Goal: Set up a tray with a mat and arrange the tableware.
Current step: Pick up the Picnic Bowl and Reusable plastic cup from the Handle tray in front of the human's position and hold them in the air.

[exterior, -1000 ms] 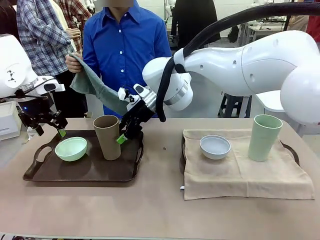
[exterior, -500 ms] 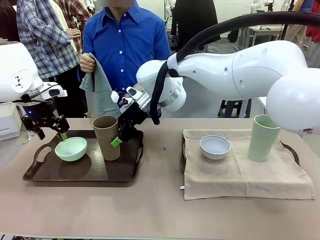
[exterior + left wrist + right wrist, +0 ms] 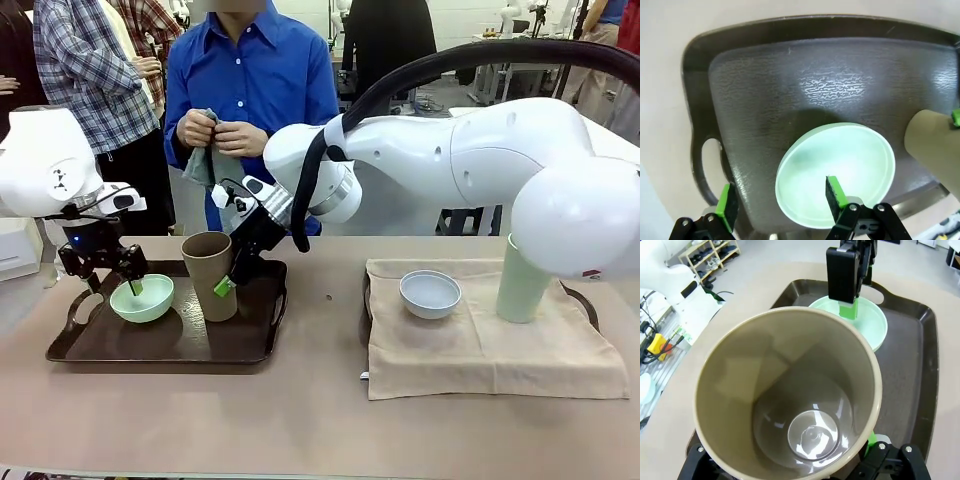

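Left end effector [image 3: 781, 200] open astride mint bowl [image 3: 850, 160] | right end effector [image 3: 787, 452] astride tan cup [image 3: 765, 365]

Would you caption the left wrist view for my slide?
Left gripper, open, straddles rim of mint bowl on brown tray.

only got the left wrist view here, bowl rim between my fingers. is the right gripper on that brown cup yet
observer: its fingers straddle the brown cup on the dark tray, one each side; i can't tell whether the right gripper has closed
operator: is the mat down yet
observer: no, a person across the table holds a grey-green cloth
operator: any other dishes
observer: a white bowl and a green cup sit on a beige cloth over a second tray, to the right
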Controlling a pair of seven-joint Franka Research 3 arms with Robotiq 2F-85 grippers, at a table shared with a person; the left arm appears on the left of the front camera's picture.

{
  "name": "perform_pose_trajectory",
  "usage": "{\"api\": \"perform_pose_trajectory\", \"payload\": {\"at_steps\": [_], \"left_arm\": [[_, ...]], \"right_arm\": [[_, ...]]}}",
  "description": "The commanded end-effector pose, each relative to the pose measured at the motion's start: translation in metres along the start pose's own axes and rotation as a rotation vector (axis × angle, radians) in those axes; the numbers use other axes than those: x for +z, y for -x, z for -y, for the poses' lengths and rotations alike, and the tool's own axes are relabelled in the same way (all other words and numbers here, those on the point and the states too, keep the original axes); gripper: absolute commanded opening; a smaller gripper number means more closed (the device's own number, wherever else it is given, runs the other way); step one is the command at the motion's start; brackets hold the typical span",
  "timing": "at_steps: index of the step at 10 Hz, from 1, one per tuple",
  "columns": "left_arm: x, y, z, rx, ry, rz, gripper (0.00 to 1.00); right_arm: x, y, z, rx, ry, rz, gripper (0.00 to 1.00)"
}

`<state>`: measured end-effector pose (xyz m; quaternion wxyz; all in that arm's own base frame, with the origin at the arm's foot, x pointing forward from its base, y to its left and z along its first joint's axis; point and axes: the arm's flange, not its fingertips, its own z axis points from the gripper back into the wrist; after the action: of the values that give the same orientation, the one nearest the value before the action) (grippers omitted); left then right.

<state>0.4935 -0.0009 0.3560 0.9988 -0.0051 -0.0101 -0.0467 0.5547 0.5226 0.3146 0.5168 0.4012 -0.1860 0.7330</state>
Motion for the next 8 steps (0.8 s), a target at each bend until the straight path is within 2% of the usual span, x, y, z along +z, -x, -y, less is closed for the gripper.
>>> {"api": "perform_pose_trajectory", "payload": {"at_steps": [1, 2, 3, 4, 5, 6, 7, 8], "left_arm": [[-0.004, -0.005, -0.002, 0.025, -0.004, -0.026, 0.92], [-0.007, -0.004, -0.005, 0.033, 0.009, -0.031, 0.92], [-0.011, -0.003, -0.008, 0.044, 0.033, -0.034, 0.44], [-0.014, -0.003, -0.010, 0.046, 0.036, -0.040, 0.45], [-0.016, -0.003, -0.011, 0.047, 0.043, -0.043, 0.00], [-0.015, -0.002, -0.010, 0.046, 0.046, -0.043, 0.38], [-0.014, -0.002, -0.010, 0.046, 0.048, -0.042, 0.00], [-0.013, -0.001, -0.010, 0.049, 0.050, -0.040, 0.00]], "right_arm": [[-0.001, -0.007, 0.018, 0.003, -0.011, -0.023, 1.00], [-0.002, -0.008, 0.018, 0.009, -0.014, -0.021, 1.00], [-0.002, -0.008, 0.017, 0.040, -0.011, -0.029, 0.91], [-0.003, -0.008, 0.017, 0.051, -0.010, -0.031, 0.41], [-0.003, -0.008, 0.017, 0.057, -0.008, -0.031, 0.32], [-0.003, -0.008, 0.017, 0.064, -0.007, -0.034, 0.00], [-0.004, -0.009, 0.017, 0.067, -0.010, -0.039, 0.00], [-0.004, -0.009, 0.017, 0.068, -0.011, -0.040, 0.00]]}}
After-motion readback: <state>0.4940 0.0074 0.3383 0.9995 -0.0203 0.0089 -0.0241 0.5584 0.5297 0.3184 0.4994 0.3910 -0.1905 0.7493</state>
